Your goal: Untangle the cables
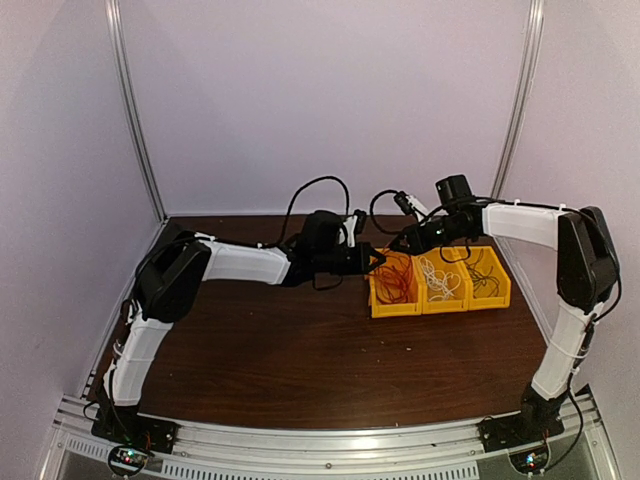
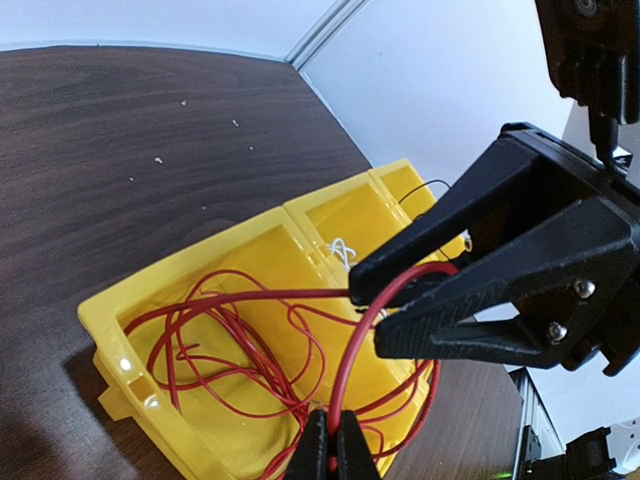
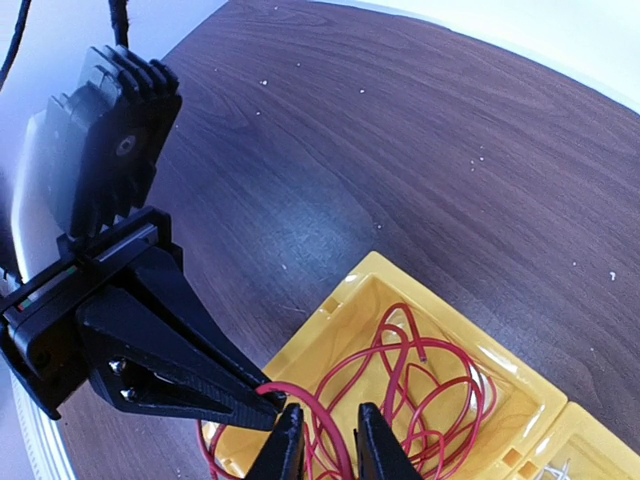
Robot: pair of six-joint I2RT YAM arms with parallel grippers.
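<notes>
On the table (image 1: 280,350), right of centre, side by side: left bin (image 1: 395,311), which held the first cable (image 1: 397,281); middle bin (image 1: 445,306), the second cable (image 1: 440,280); right bin (image 1: 490,301), the third cable (image 1: 485,280). My left gripper (image 1: 377,260) stood at the left bin's left edge, my right gripper (image 1: 399,244) over its far edge.

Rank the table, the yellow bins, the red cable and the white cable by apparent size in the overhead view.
1. the table
2. the yellow bins
3. the red cable and white cable: their clumps look about alike, so I won't rank them.
</notes>
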